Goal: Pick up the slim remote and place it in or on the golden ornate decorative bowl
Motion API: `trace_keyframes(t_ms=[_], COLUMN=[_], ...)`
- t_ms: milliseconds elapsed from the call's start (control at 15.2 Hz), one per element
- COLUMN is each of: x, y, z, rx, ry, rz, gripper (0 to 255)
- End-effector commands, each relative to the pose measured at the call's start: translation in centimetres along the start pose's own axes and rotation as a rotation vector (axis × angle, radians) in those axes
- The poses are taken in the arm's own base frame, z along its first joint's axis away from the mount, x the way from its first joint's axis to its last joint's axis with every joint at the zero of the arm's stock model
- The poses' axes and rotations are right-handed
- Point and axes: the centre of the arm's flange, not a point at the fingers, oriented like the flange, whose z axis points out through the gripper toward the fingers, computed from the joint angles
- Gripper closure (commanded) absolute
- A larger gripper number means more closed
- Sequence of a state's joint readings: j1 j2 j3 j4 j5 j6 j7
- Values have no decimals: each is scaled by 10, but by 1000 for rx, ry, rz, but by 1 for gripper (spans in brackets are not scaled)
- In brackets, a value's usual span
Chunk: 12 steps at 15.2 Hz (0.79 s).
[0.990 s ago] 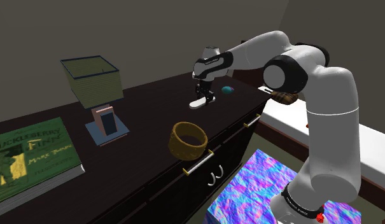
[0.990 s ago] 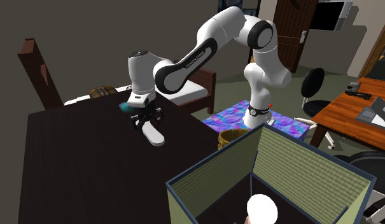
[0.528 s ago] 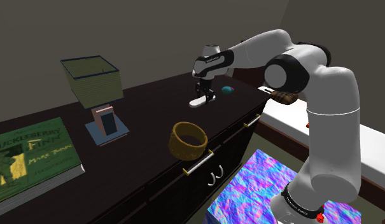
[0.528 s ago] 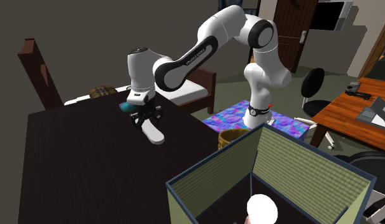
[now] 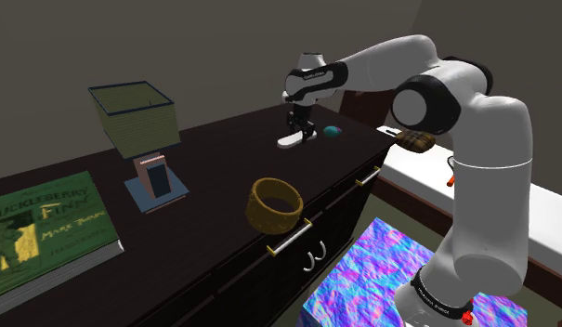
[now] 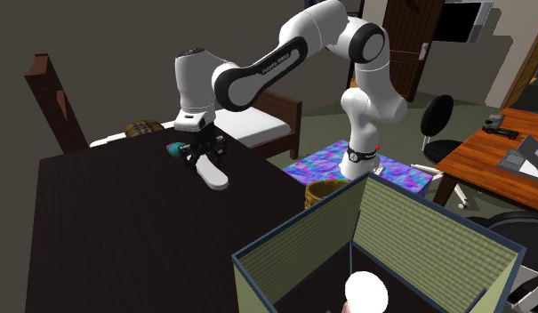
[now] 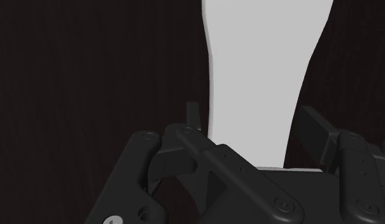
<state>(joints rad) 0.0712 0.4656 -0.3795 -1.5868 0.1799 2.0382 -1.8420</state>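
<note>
The slim remote (image 5: pixel 290 141) is a plain white bar, narrower in the middle. My gripper (image 5: pixel 300 128) is shut on one end of it, and it hangs tilted just above the dark dresser top (image 5: pixel 223 176). From the second exterior view the remote (image 6: pixel 211 175) slants down from the gripper (image 6: pixel 203 153). In the wrist view the remote (image 7: pixel 261 83) runs away from the gripper (image 7: pixel 254 130), clasped between the black fingers (image 7: pixel 193 118). The golden bowl (image 5: pixel 274 204) stands near the dresser's front edge, well apart from the gripper toward the shoulder view's lower left.
A small teal object (image 5: pixel 333 131) lies just beyond the gripper. A square-shaded lamp (image 5: pixel 135 121) and a green book (image 5: pixel 42 223) occupy the dresser toward the shoulder view's left. The lamp shade (image 6: pixel 382 240) blocks part of the bowl (image 6: pixel 327 191) in the second exterior view.
The gripper has risen a little with the remote in it and drifted slightly toward the teal object. The bowl has not moved.
</note>
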Motion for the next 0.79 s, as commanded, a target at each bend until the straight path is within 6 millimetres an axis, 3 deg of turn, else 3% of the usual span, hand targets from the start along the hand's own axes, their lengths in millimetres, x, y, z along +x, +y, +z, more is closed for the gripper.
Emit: trace_keyframes(t_ms=[0,726], x=[0,0], y=[1,2], z=[-10,-68], rx=[0,0], ry=[0,0], rz=[0,0], gripper=[255,255])
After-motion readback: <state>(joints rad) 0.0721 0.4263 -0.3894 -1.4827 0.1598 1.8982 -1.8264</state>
